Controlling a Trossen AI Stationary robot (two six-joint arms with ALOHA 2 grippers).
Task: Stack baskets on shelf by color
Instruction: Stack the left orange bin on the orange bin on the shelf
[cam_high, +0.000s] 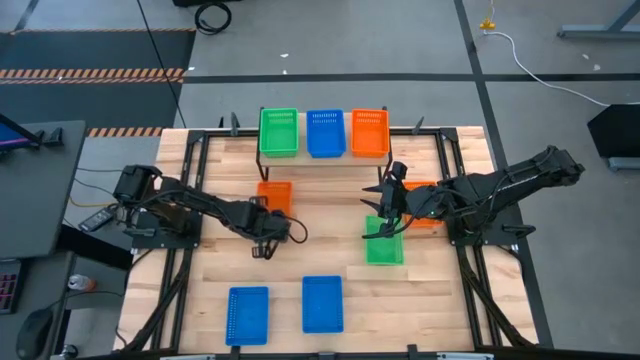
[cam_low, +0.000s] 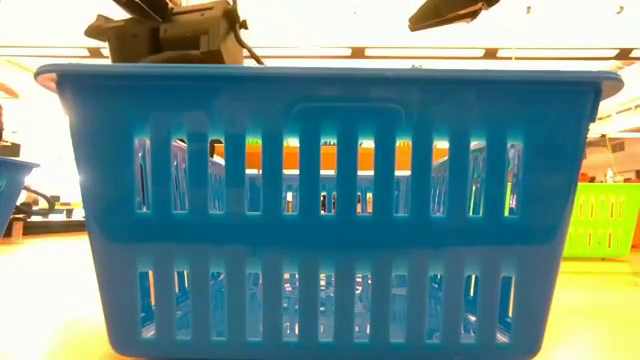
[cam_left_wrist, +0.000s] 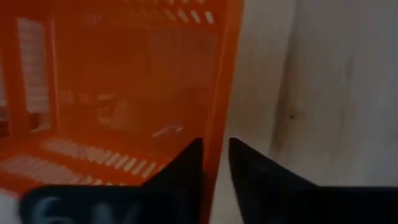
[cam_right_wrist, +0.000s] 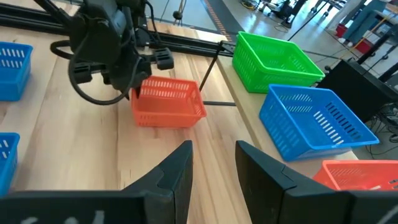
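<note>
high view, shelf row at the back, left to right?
green basket → blue basket → orange basket, all side by side on the shelf.

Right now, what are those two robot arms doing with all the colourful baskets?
They are sorting small plastic mesh baskets by colour. One green basket, one blue basket and one orange basket already sit in a row on the low wooden shelf. The left claw has its two fingers straddling the wall of another orange basket on the slatted table. The right claw is open, above a second green basket. Two more blue baskets wait at the near edge.
</note>
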